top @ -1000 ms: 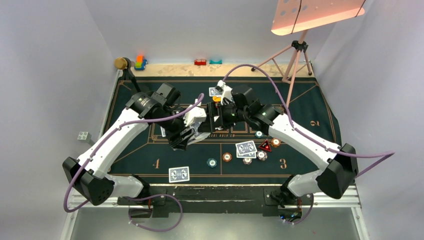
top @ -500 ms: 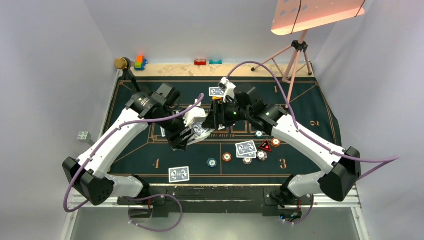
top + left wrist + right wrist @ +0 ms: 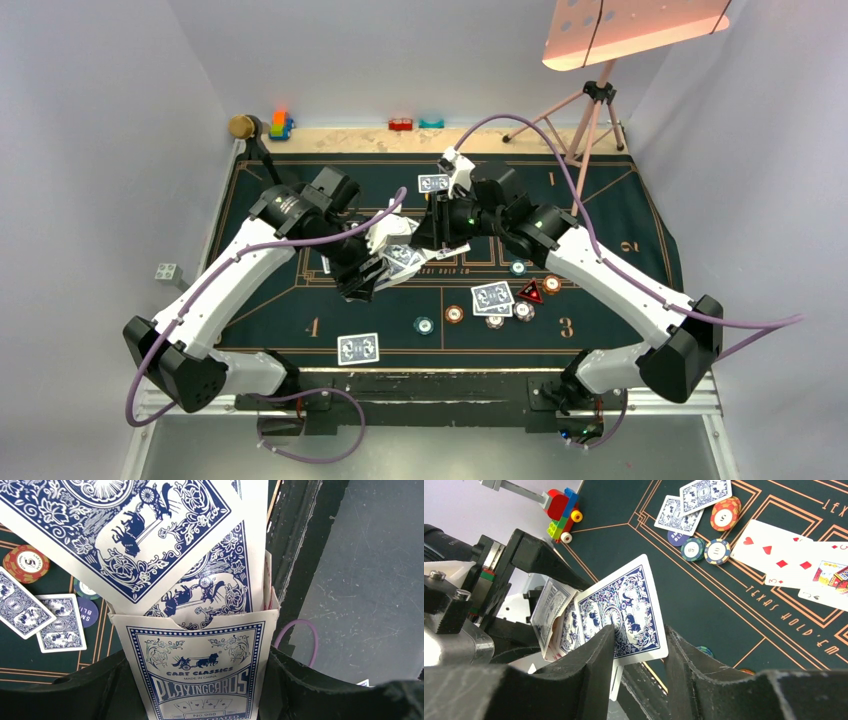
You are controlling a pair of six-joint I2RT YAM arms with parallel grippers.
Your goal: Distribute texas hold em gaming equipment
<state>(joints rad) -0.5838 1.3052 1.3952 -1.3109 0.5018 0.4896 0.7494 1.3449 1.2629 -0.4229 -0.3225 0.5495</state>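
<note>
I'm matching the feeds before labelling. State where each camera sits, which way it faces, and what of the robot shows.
Top external: fixed above and behind, looking down on the felt mat; left arm and right arm whole.
Left wrist: on the left arm, facing the card box clamped in the left tool; both fingers show.
Right wrist: on the right arm, facing a blue-backed card between the fingers of the right tool; the left tool shows too.
Shared: all three views show the card box in the left tool.

One card box [image 3: 200, 675], one red marker [image 3: 530, 292], two arms [image 3: 230, 270]
</note>
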